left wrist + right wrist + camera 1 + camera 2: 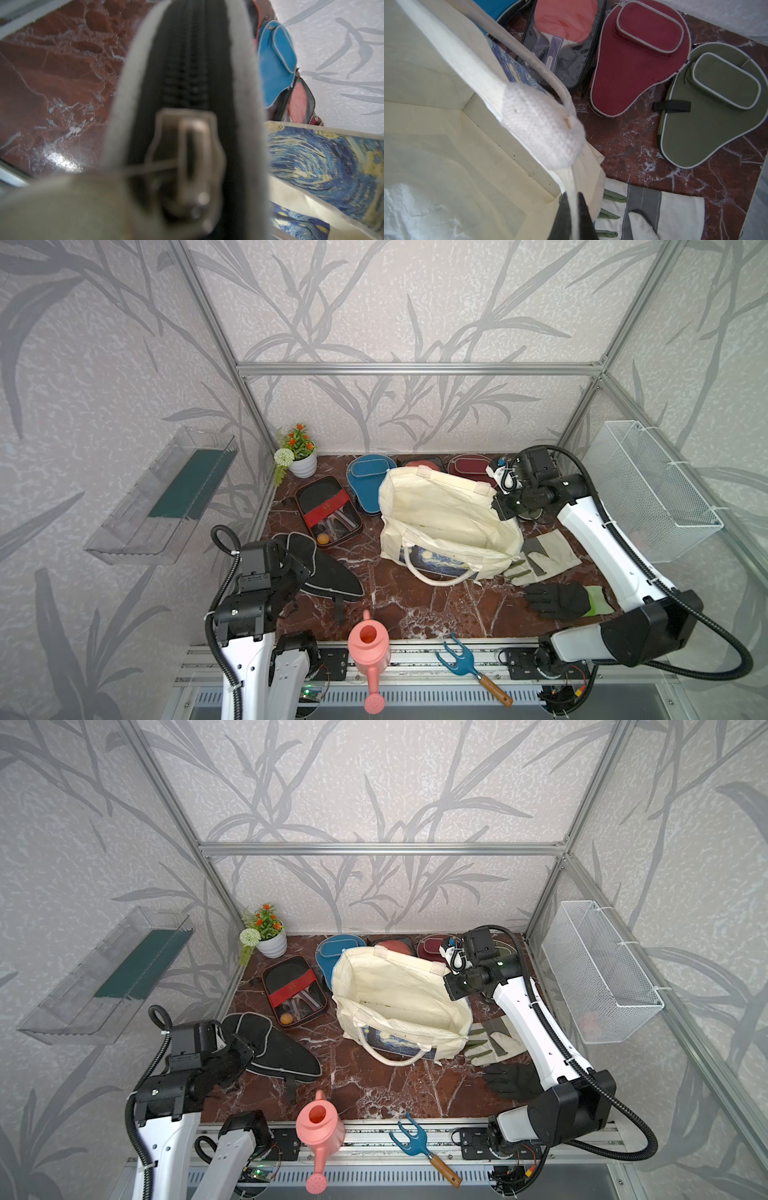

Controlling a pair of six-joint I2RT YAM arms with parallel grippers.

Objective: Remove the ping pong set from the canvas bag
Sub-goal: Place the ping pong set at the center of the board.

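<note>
Right end effector (pixel 572 196) pinches canvas bag (pixel 446 124) rim — wrist-view only; left end effector (pixel 299 567) clamps black cover (pixel 332 578).

No text is coming through legibly anywhere. A small white label (pixel 550 60) is showing on the handle of the red-faced paddle (pixel 565 22), its print too blurred to read. A tiny gold mark (pixel 328 502) is sitting on the black-and-red case (pixel 322 494), too small to make out.
</note>
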